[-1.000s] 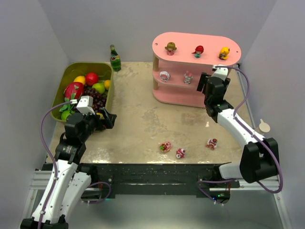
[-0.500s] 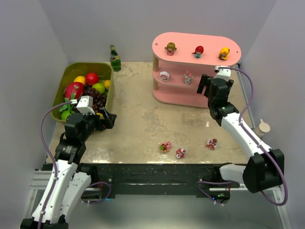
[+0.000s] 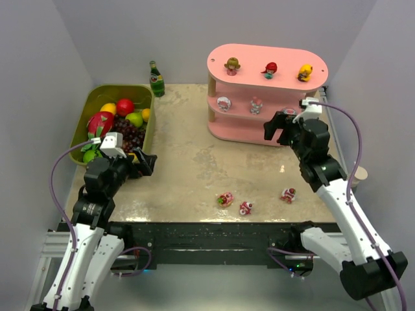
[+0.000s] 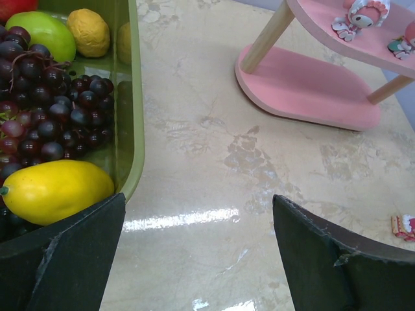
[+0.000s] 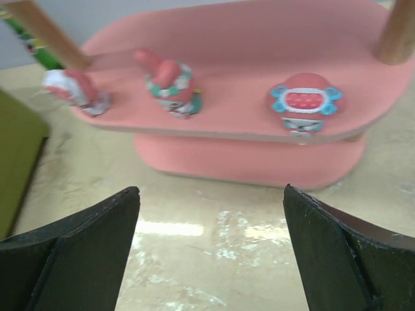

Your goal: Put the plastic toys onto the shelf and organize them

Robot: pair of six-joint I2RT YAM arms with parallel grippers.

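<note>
On the glossy marbled counter [image 3: 194, 162] between grey walls [image 3: 194, 26], the right fingers [image 5: 71, 246] stand spread and empty just before the pink shelf [image 3: 259, 58], whose middle board carries three plastic toys [image 5: 305, 103] ahead of them, while the left fingers [image 4: 65, 259] are spread beside the green bin [image 4: 130, 97].

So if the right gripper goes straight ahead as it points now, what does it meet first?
Probably the pink shelf, around its bottom board's front edge. Only bare table lies between, though depth is unclear.
</note>
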